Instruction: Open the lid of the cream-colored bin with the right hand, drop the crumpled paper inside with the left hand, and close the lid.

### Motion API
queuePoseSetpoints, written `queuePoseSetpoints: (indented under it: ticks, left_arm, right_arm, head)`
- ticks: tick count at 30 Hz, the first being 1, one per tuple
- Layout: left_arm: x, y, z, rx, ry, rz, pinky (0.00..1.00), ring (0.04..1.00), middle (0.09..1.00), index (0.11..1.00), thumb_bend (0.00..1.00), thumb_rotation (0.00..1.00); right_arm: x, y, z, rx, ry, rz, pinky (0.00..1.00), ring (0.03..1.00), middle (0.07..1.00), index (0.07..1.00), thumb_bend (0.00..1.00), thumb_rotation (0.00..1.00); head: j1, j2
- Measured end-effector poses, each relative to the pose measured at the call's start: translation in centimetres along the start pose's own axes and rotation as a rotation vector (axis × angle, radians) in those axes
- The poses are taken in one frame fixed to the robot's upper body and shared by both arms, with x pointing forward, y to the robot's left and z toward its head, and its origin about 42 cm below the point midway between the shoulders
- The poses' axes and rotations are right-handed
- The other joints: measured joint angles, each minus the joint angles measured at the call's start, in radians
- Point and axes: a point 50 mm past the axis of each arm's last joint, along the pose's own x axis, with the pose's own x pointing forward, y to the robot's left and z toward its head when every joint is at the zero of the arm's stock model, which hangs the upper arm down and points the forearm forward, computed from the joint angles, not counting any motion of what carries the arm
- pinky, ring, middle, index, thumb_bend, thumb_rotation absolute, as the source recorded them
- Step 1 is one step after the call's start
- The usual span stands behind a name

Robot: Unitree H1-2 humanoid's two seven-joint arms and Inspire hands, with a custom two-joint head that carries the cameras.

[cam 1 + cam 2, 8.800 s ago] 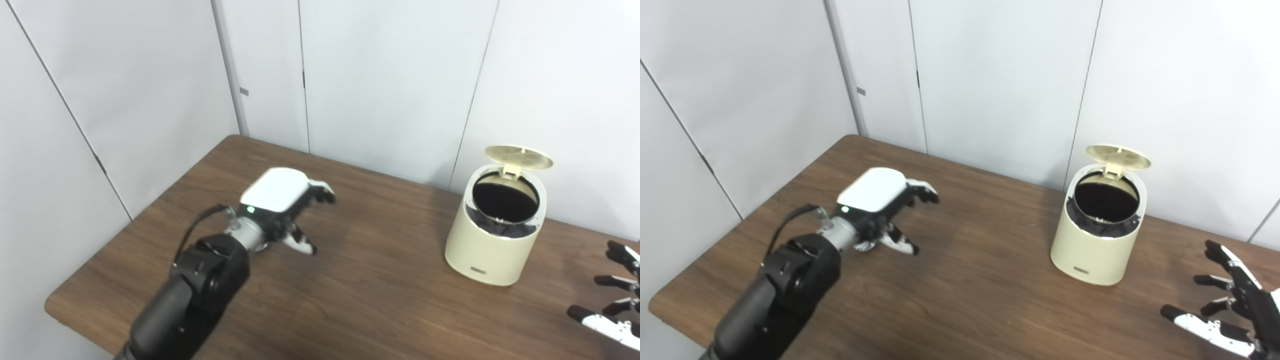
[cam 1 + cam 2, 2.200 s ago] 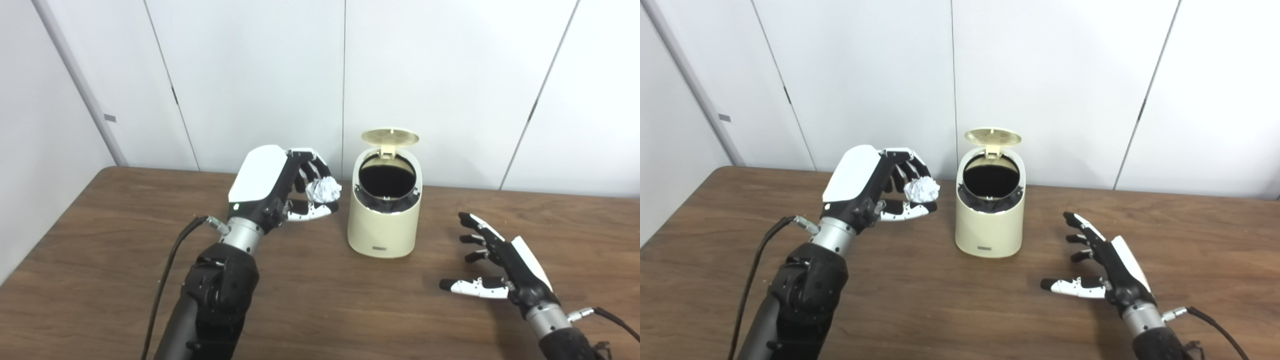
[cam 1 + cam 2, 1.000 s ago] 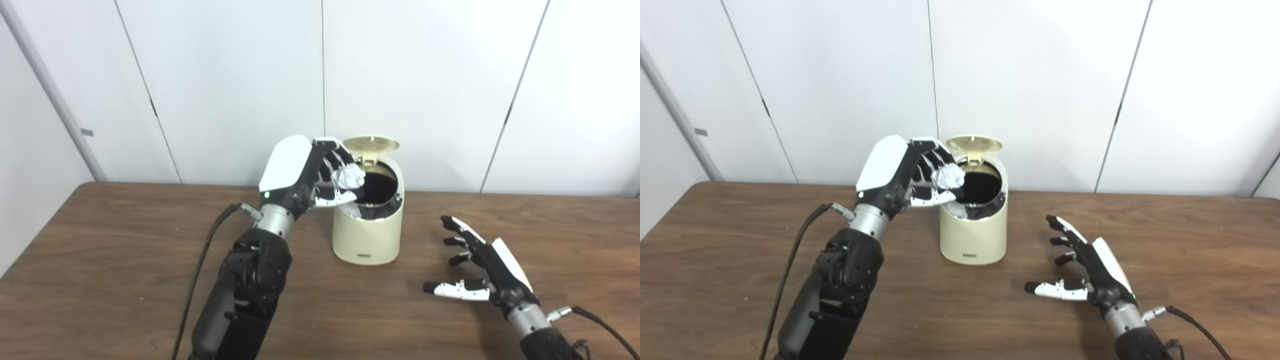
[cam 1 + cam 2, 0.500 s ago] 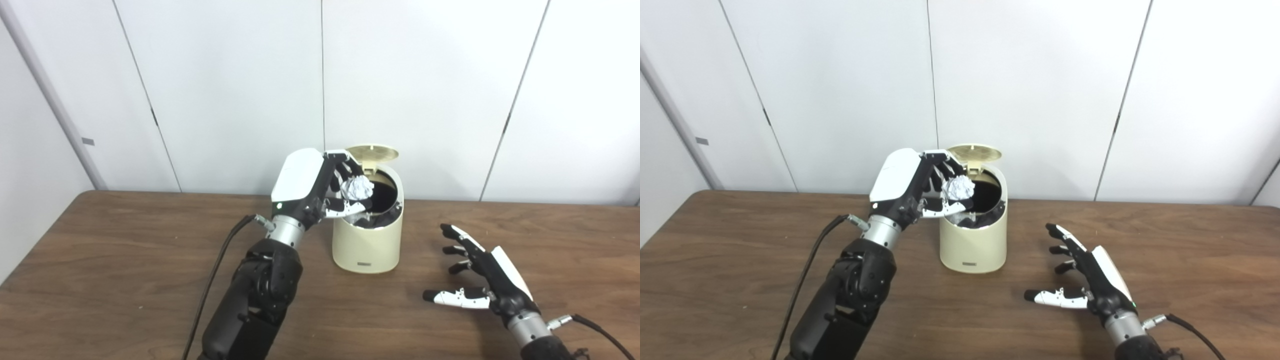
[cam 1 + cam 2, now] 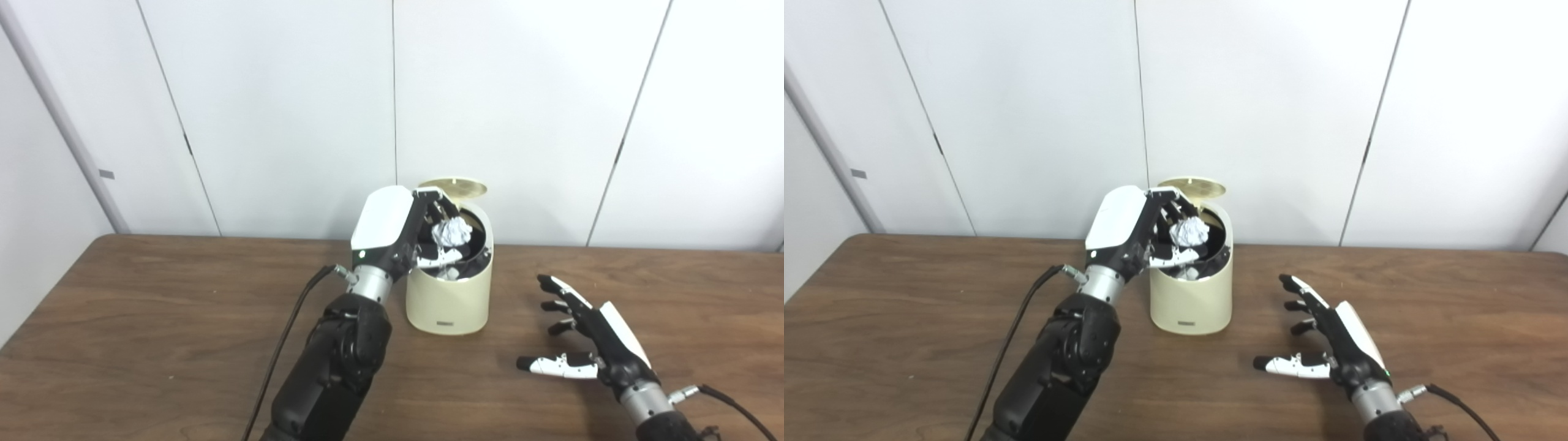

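The left hand (image 5: 398,233) grips the crumpled paper (image 5: 452,232) between fingers and thumb, right over the dark mouth of the cream-colored bin (image 5: 450,297). The bin stands on the wooden table (image 5: 153,318) with its lid (image 5: 456,185) raised. The right hand (image 5: 588,343) hovers nearby, fingers spread, holding nothing.

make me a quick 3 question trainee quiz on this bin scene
1. True or false: the lid of the bin is shut.
2. Which hand holds the paper? A) left B) right C) neither
3. Fill in: the right hand is open, to the ____ of the bin.

Key:
1. False; the lid stands open.
2. A; the left hand holds the paper over the bin's mouth.
3. Right, low over the table.
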Motion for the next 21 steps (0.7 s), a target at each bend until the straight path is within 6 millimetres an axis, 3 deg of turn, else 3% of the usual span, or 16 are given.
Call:
queuePoseSetpoints:
  ticks: [21]
  left_arm:
    - [0.4,-1.9,-0.7,0.212,-0.048,0.068,0.30,0.377,0.456,0.535,0.50,0.00]
  right_arm:
    - [-0.7,0.1,0.4,0.002,0.013,-0.001,0.60,0.790,0.909,0.902,0.71,0.20]
  head:
    - [-0.003,0.021]
